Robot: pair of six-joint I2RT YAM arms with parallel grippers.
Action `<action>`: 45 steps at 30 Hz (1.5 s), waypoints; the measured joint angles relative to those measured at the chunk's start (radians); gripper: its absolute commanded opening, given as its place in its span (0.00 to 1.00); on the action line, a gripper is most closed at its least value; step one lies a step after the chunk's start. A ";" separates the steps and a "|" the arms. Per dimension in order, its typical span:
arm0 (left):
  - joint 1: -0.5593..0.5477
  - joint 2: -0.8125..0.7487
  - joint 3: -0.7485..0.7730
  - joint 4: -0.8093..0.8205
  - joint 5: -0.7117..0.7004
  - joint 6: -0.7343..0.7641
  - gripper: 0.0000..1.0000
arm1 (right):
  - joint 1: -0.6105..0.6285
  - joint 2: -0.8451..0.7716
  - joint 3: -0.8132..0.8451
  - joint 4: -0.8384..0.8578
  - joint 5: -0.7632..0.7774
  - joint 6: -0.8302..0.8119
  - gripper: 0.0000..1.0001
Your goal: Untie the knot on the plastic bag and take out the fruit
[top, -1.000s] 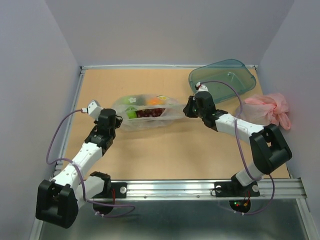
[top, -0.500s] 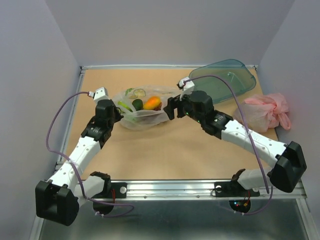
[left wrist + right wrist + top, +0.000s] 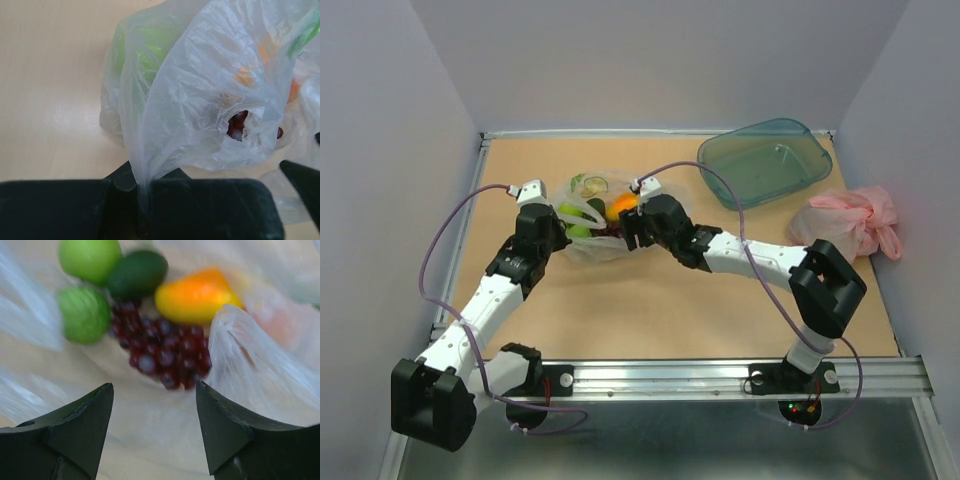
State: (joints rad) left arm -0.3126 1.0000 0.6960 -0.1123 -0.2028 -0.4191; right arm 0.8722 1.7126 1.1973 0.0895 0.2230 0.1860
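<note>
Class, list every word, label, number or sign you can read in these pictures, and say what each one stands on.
No text can be read anywhere.
The plastic bag shows faint green marks that may be print, too blurred to read.
The teal tray and the pink bag show no lettering.

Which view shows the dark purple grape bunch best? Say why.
Right wrist: the dark purple grape bunch lies unobstructed, though slightly blurred. Left wrist shows only a glimpse through a gap in the clear crinkly plastic bag; top external barely shows it.
</note>
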 measured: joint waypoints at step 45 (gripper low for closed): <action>-0.004 0.097 0.000 -0.028 0.042 0.052 0.00 | 0.078 0.019 -0.255 -0.053 0.145 -0.034 0.52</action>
State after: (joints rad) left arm -0.3168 1.0969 0.6960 -0.1406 -0.1608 -0.3668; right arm 0.9504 1.7321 0.9424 0.0368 0.3679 0.1520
